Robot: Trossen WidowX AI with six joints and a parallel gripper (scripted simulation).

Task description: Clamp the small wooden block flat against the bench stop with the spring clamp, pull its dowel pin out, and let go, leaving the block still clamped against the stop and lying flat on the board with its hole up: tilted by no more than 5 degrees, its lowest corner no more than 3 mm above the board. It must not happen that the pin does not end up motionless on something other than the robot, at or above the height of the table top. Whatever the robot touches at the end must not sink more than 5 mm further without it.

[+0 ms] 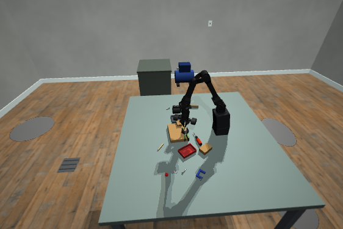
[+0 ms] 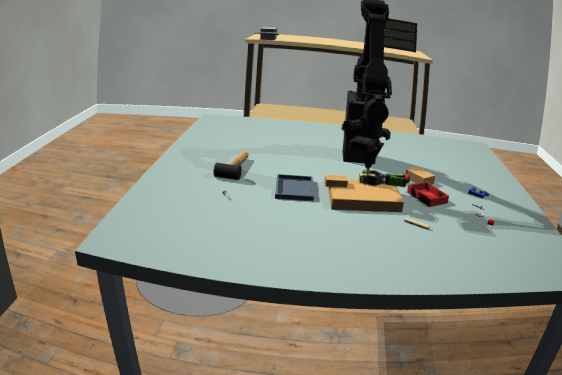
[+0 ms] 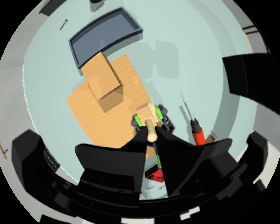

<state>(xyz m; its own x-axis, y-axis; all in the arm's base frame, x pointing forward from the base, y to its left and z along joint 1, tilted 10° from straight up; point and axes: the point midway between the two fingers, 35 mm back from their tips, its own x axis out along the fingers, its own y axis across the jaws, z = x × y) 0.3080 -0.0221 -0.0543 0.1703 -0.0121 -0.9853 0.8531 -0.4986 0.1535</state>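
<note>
Because the gripper (image 1: pixel 184 126) (image 2: pixel 368 168) (image 3: pixel 150 129) stands nearly closed, its tips appear to pinch the dowel pin (image 2: pixel 368 172) (image 3: pixel 151 134), whose pale round end shows between them in the wrist view. Just below, the small wooden block (image 3: pixel 144 116) sits at the edge of the wooden board (image 1: pixel 176 134) (image 2: pixel 366 198) (image 3: pixel 108 117), between the green-and-black jaws of the spring clamp (image 1: pixel 186 136) (image 2: pixel 398 180) (image 3: pixel 138 120). Whether it lies quite flat, or touches the bench stop all along, cannot be told.

Pulling the pin looks like the step in hand. A slanted pull could bind it in the hole and lift or tip the block, dragging the clamp along; a weak pinch could slip off the round wood. Swinging sideways too soon might knock the clamp's handles and spoil its grip, so a straight, slow rise seems called for.

Farther out, the red tray (image 1: pixel 187 151) (image 2: pixel 428 194) (image 3: pixel 154 174) and the screwdriver (image 1: pixel 198 140) (image 3: pixel 197 134) lie near the board, with the dark tray (image 2: pixel 295 187) (image 3: pixel 106 37) beyond its other end. No brand, label or writing can be read anywhere.
</note>
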